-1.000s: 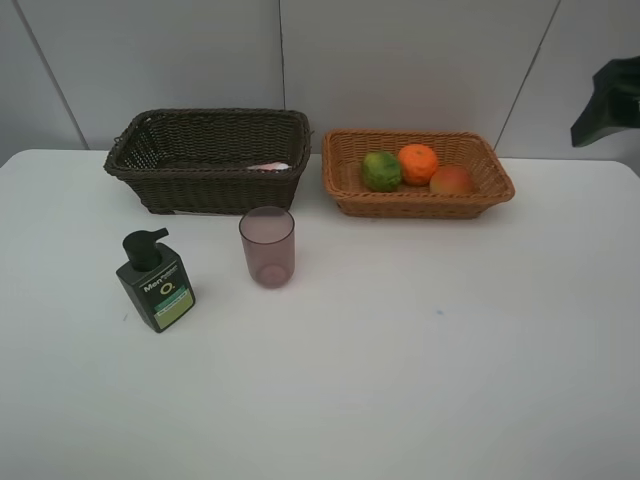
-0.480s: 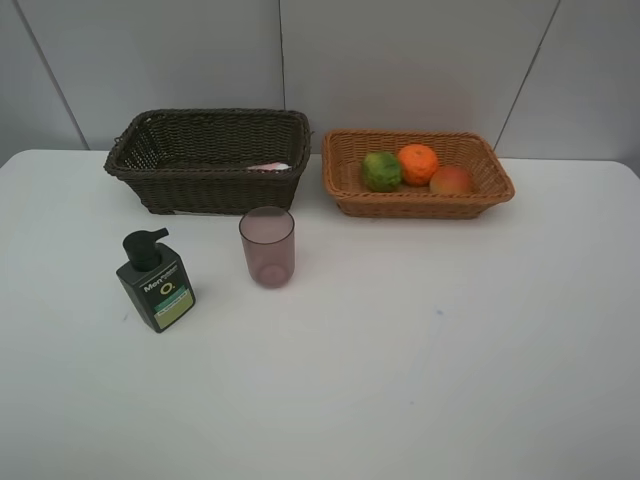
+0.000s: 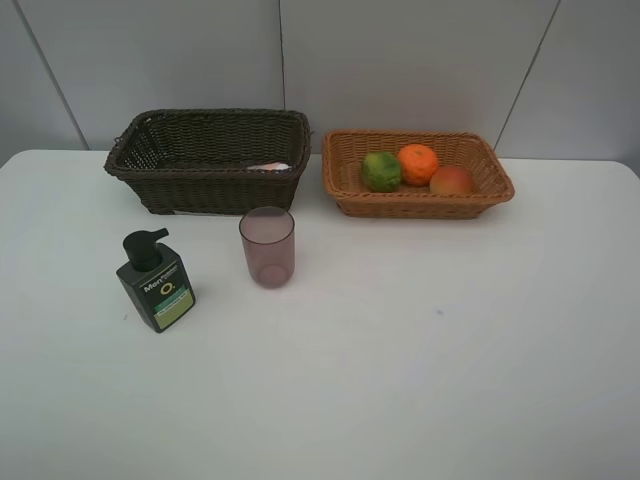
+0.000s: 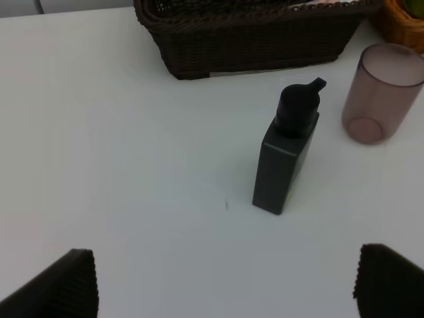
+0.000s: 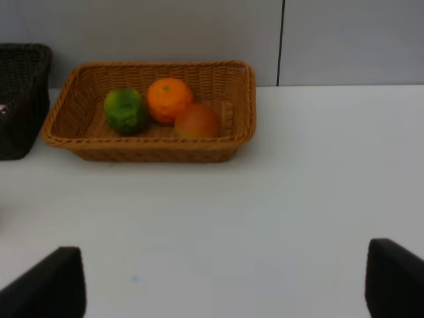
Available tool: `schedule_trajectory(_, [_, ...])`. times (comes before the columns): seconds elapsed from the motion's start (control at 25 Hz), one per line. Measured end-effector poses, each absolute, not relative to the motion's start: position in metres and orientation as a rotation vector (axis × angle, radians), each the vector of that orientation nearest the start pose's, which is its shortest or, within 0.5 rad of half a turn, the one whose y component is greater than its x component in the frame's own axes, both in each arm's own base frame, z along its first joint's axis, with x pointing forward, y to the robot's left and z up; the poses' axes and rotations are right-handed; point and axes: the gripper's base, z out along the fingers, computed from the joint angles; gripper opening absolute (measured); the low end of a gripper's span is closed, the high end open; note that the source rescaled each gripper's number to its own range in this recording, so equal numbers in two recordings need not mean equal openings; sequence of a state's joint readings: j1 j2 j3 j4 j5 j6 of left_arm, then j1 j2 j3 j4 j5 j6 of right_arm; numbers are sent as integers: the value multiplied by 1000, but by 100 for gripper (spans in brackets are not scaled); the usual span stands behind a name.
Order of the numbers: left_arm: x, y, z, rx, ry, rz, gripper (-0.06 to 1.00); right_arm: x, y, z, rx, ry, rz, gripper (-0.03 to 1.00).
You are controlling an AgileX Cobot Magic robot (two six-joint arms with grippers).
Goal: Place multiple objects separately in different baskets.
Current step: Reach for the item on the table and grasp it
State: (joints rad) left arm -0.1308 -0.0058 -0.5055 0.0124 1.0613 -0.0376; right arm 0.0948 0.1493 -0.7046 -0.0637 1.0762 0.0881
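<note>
The dark brown basket (image 3: 215, 190) stands at the back left; a bit of the small pink bottle (image 3: 268, 166) shows inside. The tan basket (image 3: 420, 206) to its right holds the green fruit (image 3: 381, 171), the orange (image 3: 418, 163) and the red-yellow fruit (image 3: 451, 180). The dark green pump bottle (image 3: 156, 283) and the pink cup (image 3: 267, 247) stand upright on the table in front of the dark basket. My left gripper (image 4: 225, 291) is open and empty, short of the pump bottle (image 4: 286, 156). My right gripper (image 5: 222, 285) is open and empty, well short of the tan basket (image 5: 149, 149).
The white table (image 3: 400, 360) ends at a grey panelled wall (image 3: 400, 60) just behind the baskets. Neither arm shows in the exterior high view.
A dark part of the right arm at the right edge of the exterior high view one second ago has left that view. The objects have not moved.
</note>
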Motion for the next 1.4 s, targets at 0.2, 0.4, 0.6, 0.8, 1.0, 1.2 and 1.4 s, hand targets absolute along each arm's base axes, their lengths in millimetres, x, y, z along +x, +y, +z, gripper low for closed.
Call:
schedule_trajectory(0.2, [-6, 2, 279, 94, 2033, -91, 100, -13, -6, 304, -1, 1969, 46, 86])
schedule_trajectory(0.4, [-6, 2, 279, 94, 2033, -91, 100, -8, -6, 284, -8, 2018, 45, 86])
schedule_trajectory(0.6, [-6, 2, 279, 94, 2033, -91, 100, -8, -6, 284, -11, 2017, 48, 86])
schedule_trajectory(0.8, [-6, 2, 279, 94, 2033, -91, 100, -8, -5, 284, 38, 2017, 16, 86])
schedule_trajectory(1.0, [-6, 2, 279, 94, 2033, -91, 100, -9, -5, 284, 59, 2016, 2, 86])
schedule_trajectory(1.2, [-6, 2, 279, 94, 2033, -91, 100, -9, -5, 284, 58, 2016, 2, 86])
schedule_trajectory(1.4, [-6, 2, 279, 94, 2033, -91, 100, -9, -5, 284, 58, 2016, 2, 86])
